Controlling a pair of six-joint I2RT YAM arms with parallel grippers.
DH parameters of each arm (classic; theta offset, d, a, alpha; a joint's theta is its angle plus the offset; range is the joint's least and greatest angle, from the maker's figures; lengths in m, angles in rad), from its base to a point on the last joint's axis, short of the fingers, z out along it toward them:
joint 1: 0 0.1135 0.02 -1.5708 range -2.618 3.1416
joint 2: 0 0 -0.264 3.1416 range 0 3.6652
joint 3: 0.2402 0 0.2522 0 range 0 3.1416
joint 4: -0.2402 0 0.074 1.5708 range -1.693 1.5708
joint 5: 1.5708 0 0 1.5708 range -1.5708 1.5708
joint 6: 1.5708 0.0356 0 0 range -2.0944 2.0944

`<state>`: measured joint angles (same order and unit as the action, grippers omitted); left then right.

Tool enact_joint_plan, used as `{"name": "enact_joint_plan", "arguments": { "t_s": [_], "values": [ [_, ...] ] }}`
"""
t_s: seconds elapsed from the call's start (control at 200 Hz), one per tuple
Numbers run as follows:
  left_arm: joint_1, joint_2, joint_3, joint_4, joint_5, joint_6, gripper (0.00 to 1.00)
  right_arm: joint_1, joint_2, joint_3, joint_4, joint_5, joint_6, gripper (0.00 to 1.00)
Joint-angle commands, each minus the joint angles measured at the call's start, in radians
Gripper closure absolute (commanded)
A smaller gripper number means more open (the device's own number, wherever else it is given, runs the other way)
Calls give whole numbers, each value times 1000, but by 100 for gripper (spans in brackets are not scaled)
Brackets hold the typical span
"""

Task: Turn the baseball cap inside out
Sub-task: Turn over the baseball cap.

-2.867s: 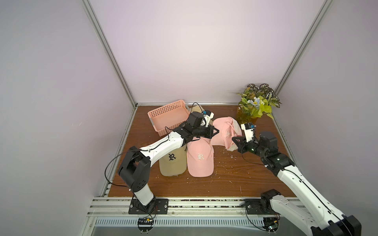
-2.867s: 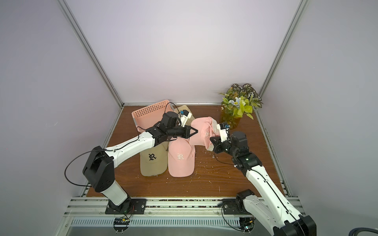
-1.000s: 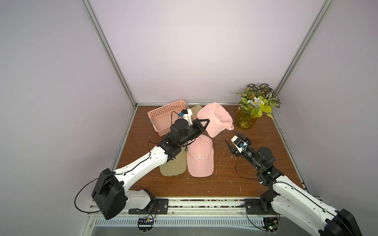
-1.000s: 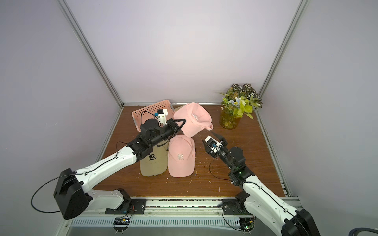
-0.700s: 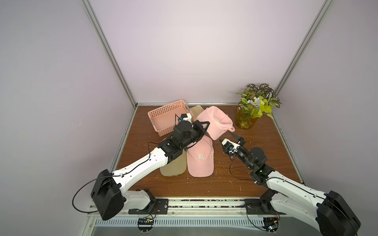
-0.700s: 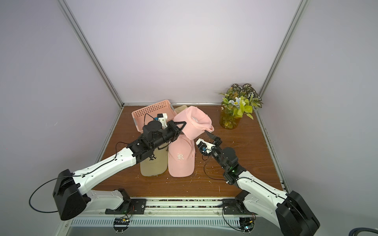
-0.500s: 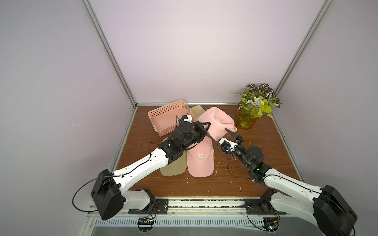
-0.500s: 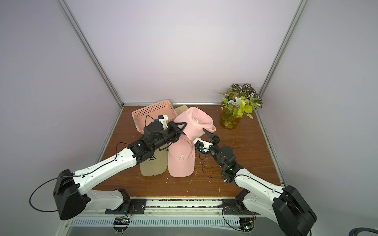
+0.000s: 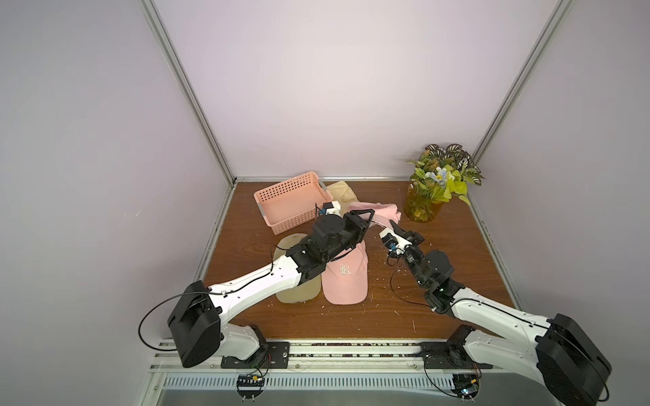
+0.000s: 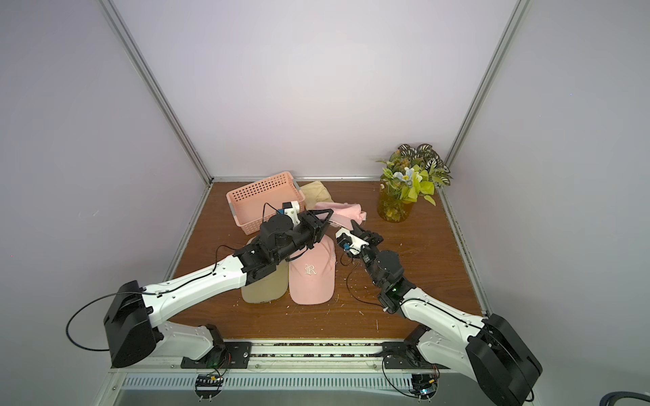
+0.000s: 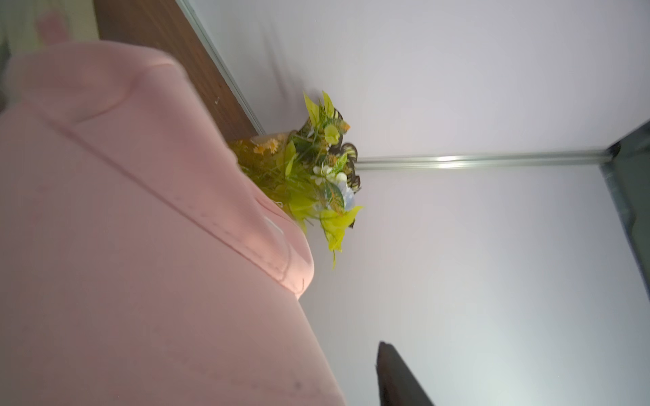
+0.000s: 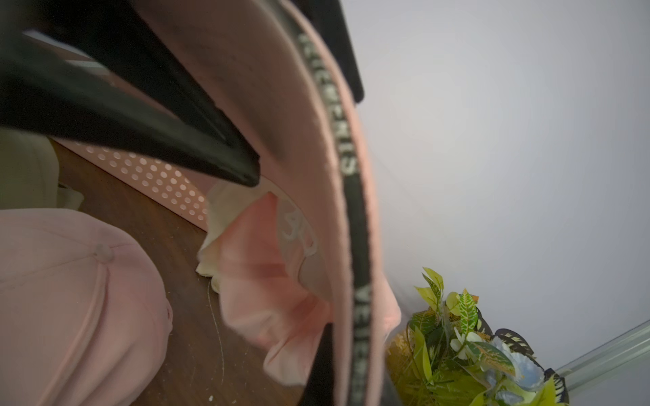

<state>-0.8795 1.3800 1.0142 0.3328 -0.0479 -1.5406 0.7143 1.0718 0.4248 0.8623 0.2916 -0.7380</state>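
Both reaching inward — left claw [image 9: 364, 218] parted beside crumpled pink cap [image 9: 378, 210] | right claw [image 9: 395, 230] clamped on its rim

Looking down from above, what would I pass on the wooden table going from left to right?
pink basket → pink cap with the letter R → vase of flowers
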Motion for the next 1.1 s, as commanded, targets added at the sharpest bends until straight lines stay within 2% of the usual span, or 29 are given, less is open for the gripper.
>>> {"name": "enact_joint_plan", "arguments": {
  "t_s": [0.0, 0.055, 0.16, 0.22, 0.32, 0.44, 0.6, 0.806, 0.991, 1.096],
  "values": [
    [-10, 10, 43, 28, -31, 136, 32, 9, -49, 83, -66, 91, 80, 100],
    [-7, 11, 74, -17, -84, 237, 26, 7, -55, 110, -138, 129, 109, 100],
    [5, 20, 128, -90, -172, 462, 23, -9, -56, 181, -285, 199, 211, 100],
    [26, 32, 160, -146, -191, 590, 22, -29, -55, 223, -382, 195, 272, 100],
    [86, 53, 182, -208, -117, 819, 20, -65, -47, 296, -546, 160, 383, 100],
    [151, 37, 131, -188, 27, 1074, 20, -93, -25, 384, -713, 108, 483, 100],
    [178, -16, 53, -126, 164, 1313, 17, -116, 4, 494, -880, 14, 546, 100],
    [188, -16, 80, -218, 172, 1434, 20, -124, -28, 570, -982, -145, 596, 100],
    [191, -31, 28, -137, 142, 1442, 23, -124, -46, 627, -1063, -224, 625, 100],
    [193, -46, -3, -82, 142, 1453, 28, -125, -55, 650, -1108, -234, 625, 100]
  ]
}}
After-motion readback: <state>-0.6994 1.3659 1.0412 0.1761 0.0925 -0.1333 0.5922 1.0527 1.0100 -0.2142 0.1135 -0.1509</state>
